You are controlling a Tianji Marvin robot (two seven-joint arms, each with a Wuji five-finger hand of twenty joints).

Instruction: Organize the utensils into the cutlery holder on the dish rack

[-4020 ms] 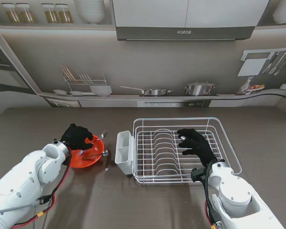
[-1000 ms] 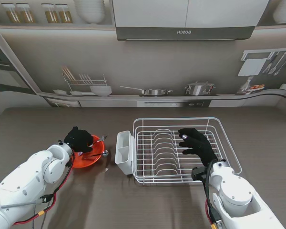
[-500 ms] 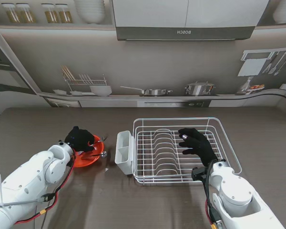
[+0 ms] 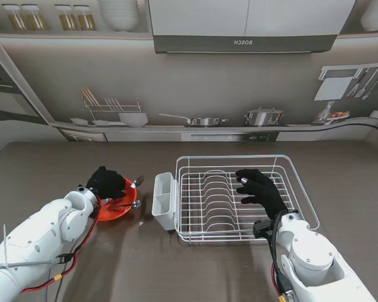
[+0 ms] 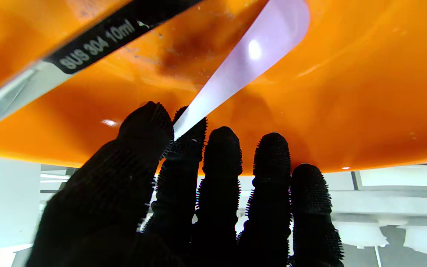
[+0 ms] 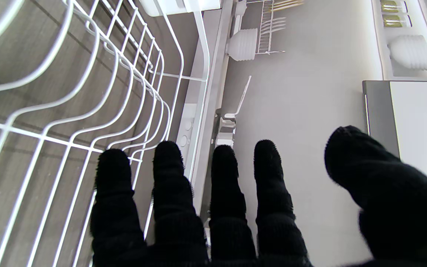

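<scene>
Utensils (image 4: 129, 194) are lying in the orange bowl (image 4: 116, 211); left hand (image 4: 107, 182) is pinching one thin, stiff, slippery steel handle (image 5: 235, 70). Cutlery holder (image 4: 164, 200) is waiting. Right hand (image 4: 259, 190) is hovering, fingers apart, over the dish rack (image 4: 305, 200).

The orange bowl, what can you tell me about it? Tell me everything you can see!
The orange bowl is round, shallow and glossy, probably plastic. It sits upright on the brown table, to the left of the white cutlery holder and apart from it. Shiny metal utensils lie in it: a fork sticks out over the far rim, and a measuring spoon handle reads "SUS 304 10ml". The left hand reaches into it, pinching a flat metal handle.
</scene>
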